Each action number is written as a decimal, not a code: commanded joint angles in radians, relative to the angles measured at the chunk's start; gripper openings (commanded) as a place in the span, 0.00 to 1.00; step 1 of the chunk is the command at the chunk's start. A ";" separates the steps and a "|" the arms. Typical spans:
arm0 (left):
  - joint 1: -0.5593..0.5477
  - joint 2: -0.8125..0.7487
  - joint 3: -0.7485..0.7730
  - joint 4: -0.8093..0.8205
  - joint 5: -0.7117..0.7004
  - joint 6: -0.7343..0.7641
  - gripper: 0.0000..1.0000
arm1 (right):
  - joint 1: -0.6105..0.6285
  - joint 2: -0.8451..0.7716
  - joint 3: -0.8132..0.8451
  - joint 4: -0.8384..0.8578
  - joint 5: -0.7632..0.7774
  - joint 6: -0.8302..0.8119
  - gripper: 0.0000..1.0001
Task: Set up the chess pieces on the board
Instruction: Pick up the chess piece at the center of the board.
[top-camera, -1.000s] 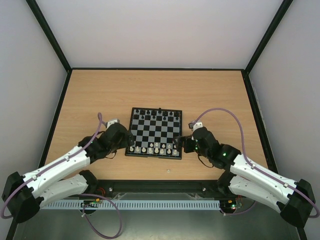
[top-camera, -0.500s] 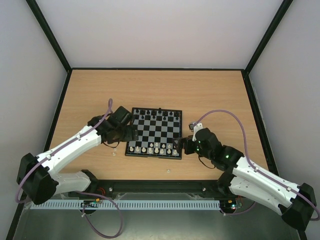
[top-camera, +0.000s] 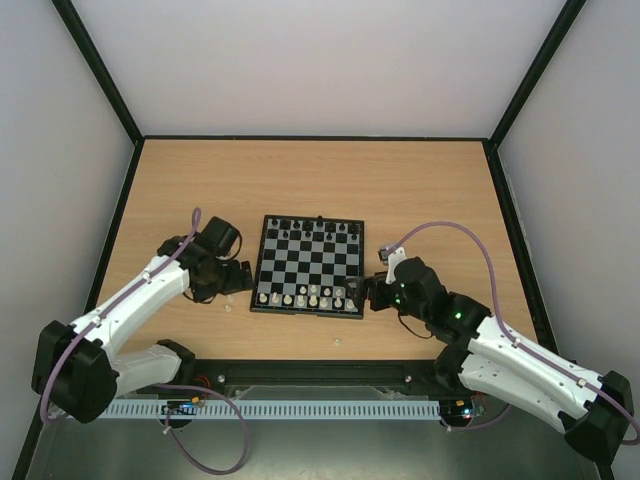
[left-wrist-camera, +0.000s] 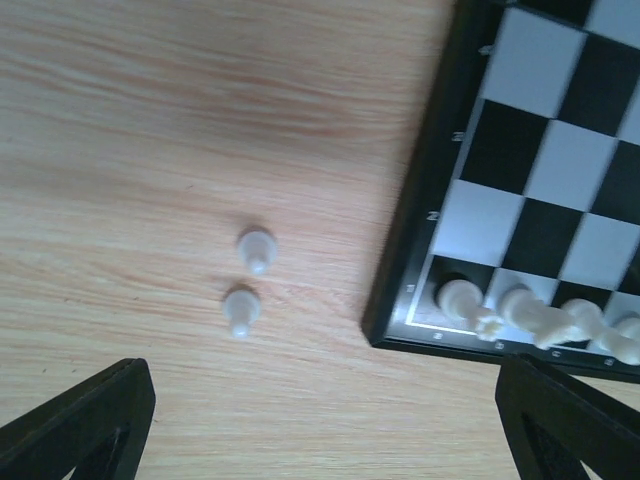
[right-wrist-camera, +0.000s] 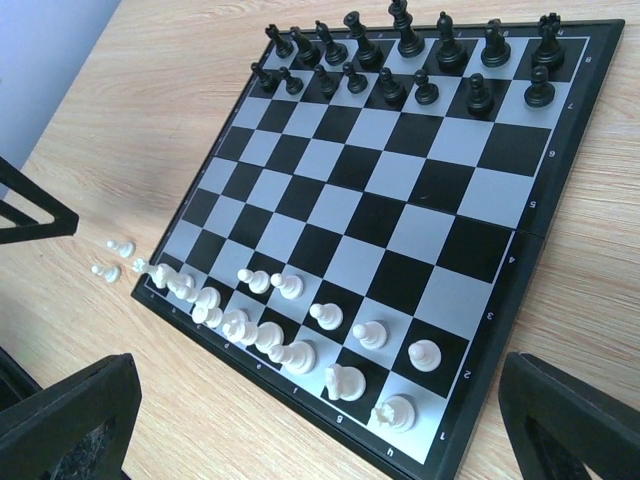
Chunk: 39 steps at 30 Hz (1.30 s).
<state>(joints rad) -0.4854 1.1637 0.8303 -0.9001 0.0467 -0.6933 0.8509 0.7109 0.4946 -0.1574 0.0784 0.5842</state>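
Two white pawns (left-wrist-camera: 257, 248) lay on the bare tabletop (left-wrist-camera: 120, 150), just off the near left corner of the board (top-camera: 310, 262). You had not put them on yet. The board sat in the middle of the tabletop, closer to the near edge than the far one.

Most of the job looked done. The black pieces (right-wrist-camera: 400, 70) stood in two neat rows along the board's far edge. The white pieces (right-wrist-camera: 270, 335) filled the near edge, but the row in front of them had gaps, and some pieces near the left corner leaned or bunched together. I think you had to fetch the two loose pawns and tidy that corner.

Your left pincer (left-wrist-camera: 322, 400) hung over the two pawns, spread wide and holding nothing. Your right pincer (right-wrist-camera: 315, 420) waited by the board's near right corner, spread wide and empty too.

Some things were hard to see. The bunched white pieces blurred into each other, so I could not count them. A small pale speck (top-camera: 337, 343) lay near the tabletop's near edge; I could not tell what it was.
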 joint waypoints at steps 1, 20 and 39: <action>0.072 -0.020 -0.053 -0.032 0.051 0.052 0.94 | 0.000 -0.022 -0.015 0.005 -0.012 -0.001 0.99; 0.111 0.092 -0.117 0.083 0.025 0.076 0.44 | 0.000 -0.020 -0.023 0.010 -0.013 0.000 0.98; 0.111 0.210 -0.083 0.135 -0.020 0.035 0.41 | 0.000 -0.023 -0.026 0.009 -0.018 0.000 0.99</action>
<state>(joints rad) -0.3809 1.3483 0.7193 -0.7635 0.0494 -0.6483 0.8509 0.6968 0.4828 -0.1570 0.0700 0.5846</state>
